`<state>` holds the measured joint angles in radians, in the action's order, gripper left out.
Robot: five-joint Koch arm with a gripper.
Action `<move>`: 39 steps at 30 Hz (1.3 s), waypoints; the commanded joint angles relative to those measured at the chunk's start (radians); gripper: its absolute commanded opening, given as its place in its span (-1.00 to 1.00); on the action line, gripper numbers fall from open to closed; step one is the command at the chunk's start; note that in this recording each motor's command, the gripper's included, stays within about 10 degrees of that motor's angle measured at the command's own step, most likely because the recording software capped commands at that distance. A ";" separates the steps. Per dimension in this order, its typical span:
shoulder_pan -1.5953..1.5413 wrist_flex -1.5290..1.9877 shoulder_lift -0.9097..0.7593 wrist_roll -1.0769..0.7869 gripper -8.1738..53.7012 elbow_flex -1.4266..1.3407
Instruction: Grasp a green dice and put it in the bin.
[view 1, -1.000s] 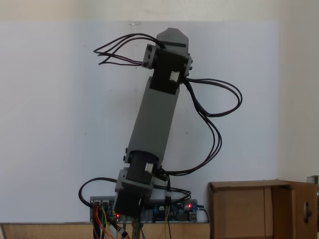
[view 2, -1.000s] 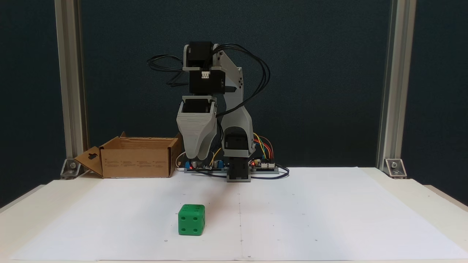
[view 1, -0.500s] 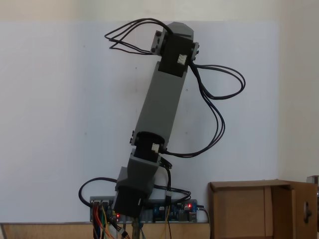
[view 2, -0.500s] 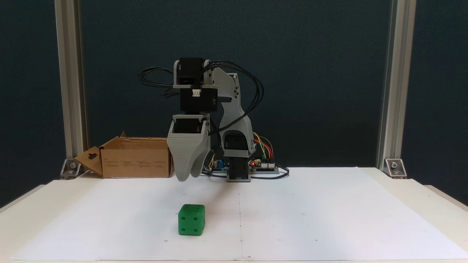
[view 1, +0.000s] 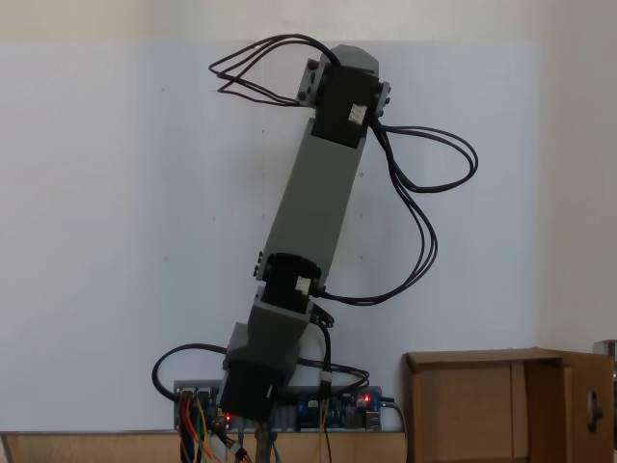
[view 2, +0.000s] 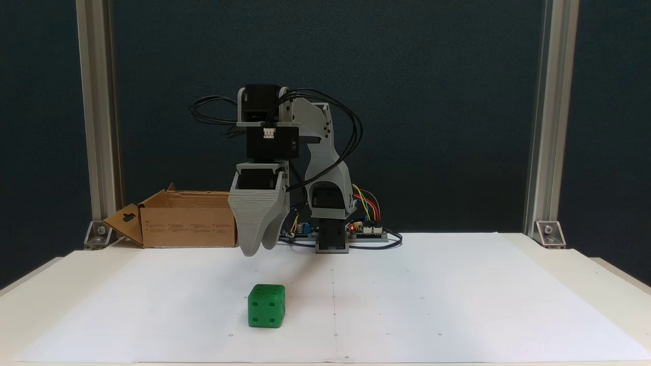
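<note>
The green dice [view 2: 266, 305] sits on the white paper near the table's front, left of centre in a fixed view. My gripper [view 2: 257, 250] hangs pointing down, above the dice, a little left of it and farther back. Its two grey fingertips are held apart with nothing between them, clear of the dice. The bin [view 2: 188, 223], a brown cardboard box with its flaps up, stands at the back left, beside the arm's base. Seen from behind the arm, the bin [view 1: 482, 405] is at the lower right and the arm [view 1: 313, 222] leans away from the camera.
A circuit board with coloured wires [view 2: 366, 230] lies at the arm's base. Aluminium posts [view 2: 99, 122] [view 2: 541, 122] stand at the two back corners. White paper [view 2: 457, 305] covers the table, with open room to the right of the dice.
The arm has leaned forward, carrying the gripper down and to the left in the front view, closer to the dice. The dice and the bin have stayed put.
</note>
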<state>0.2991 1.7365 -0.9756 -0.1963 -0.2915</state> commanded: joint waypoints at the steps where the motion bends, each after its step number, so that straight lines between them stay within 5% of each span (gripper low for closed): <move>1: -0.003 0.175 -0.017 -0.060 0.76 -0.003; 39: -0.017 0.138 0.129 0.054 0.71 -0.043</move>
<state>0.2823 1.7365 -0.8314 -0.1917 -0.3467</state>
